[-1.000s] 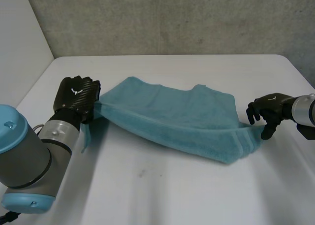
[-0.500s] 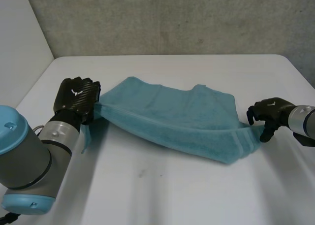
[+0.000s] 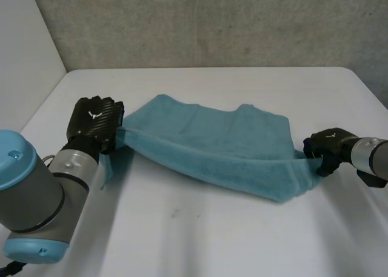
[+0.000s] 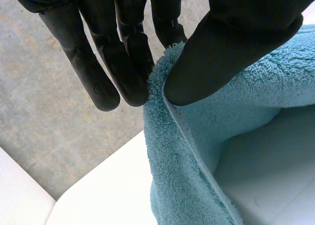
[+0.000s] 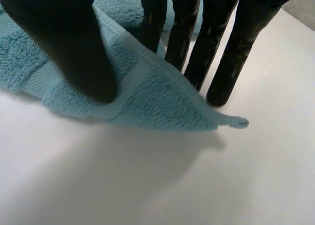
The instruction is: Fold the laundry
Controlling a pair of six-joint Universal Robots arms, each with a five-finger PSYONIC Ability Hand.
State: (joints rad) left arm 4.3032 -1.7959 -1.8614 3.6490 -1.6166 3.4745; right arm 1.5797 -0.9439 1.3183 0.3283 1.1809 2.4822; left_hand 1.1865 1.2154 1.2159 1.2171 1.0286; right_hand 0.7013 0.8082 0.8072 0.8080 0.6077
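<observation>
L hand (image 3: 94, 120) thumb-pinching, R hand (image 3: 327, 145) still partly open, arms apart

The left hand (image 3: 94, 120) covers the teal towel's (image 3: 212, 143) corner near the table's (image 3: 242, 240) left edge; the right arm (image 3: 371, 154) is cut off at the head view's edge, the towel's lower layer hidden beneath its fold

Bright, soft light leaves a faint shadow under the towel (image 3: 212, 146) on the white table (image 3: 242, 240).
</observation>
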